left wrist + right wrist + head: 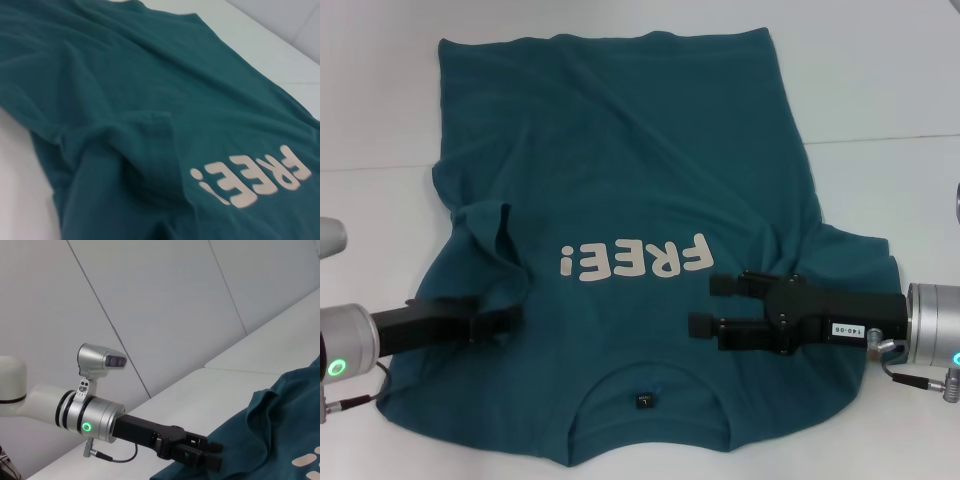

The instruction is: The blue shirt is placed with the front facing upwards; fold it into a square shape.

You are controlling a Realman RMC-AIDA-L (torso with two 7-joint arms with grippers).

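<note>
The blue shirt [630, 160] lies front up on the white table, its neckline and small dark tag [644, 402] nearest me and the white "FREE!" lettering [633, 260] across the middle. Its left sleeve [485, 235] is bunched and folded inward, seen close up as a raised fold [150, 130]. My left gripper [515, 318] lies low at the shirt's left side below that fold, shut on the fabric; the right wrist view shows the left gripper [212, 460] too. My right gripper [705, 305] hovers open above the shirt, just right of the lettering, holding nothing.
The white table [890, 90] extends past the shirt on all sides, with a seam line [880, 139] at the right. A pale panelled wall [160, 300] stands beyond the table's left edge.
</note>
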